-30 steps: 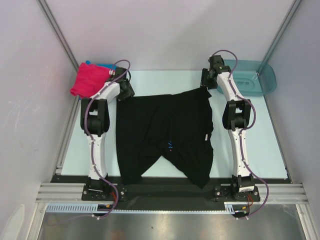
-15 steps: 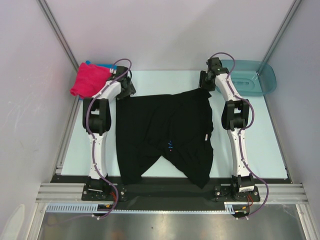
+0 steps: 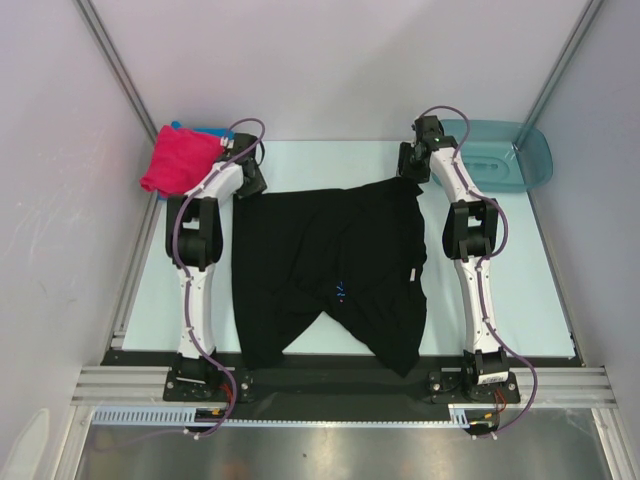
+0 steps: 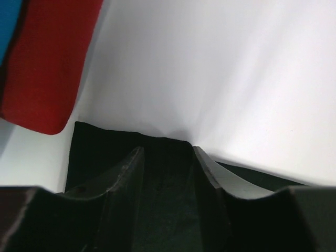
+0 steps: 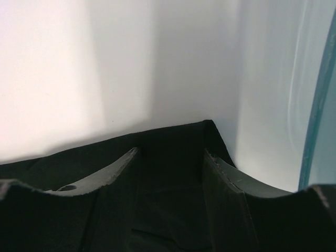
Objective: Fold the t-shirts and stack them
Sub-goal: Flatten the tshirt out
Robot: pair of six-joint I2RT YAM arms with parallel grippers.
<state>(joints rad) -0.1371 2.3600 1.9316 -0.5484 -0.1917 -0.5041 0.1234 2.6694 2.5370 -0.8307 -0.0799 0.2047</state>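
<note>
The large black t-shirt [image 3: 330,260] lies spread on the table, its small blue-white print [image 3: 341,291] near the middle. My left gripper [image 3: 252,184] is at its far left corner, jaws apart, with black cloth [image 4: 105,144] lying between the fingers [image 4: 167,149]. My right gripper [image 3: 411,172] is at the far right corner, jaws apart over the cloth [image 5: 173,134], fingertips near the hem [image 5: 170,151]. A folded magenta-pink shirt [image 3: 180,160] lies on a blue one [image 3: 207,131] at the far left. The left wrist view shows a red shirt [image 4: 47,63] and a blue one [image 4: 9,26].
A translucent teal basin [image 3: 505,155] stands at the far right corner, just beyond the right gripper; its rim shows in the right wrist view [image 5: 320,105]. White walls close in the back and both sides. The light table [image 3: 530,280] shows right of the right arm.
Both grippers have lowered slightly. The black t-shirt has stayed where it was.
</note>
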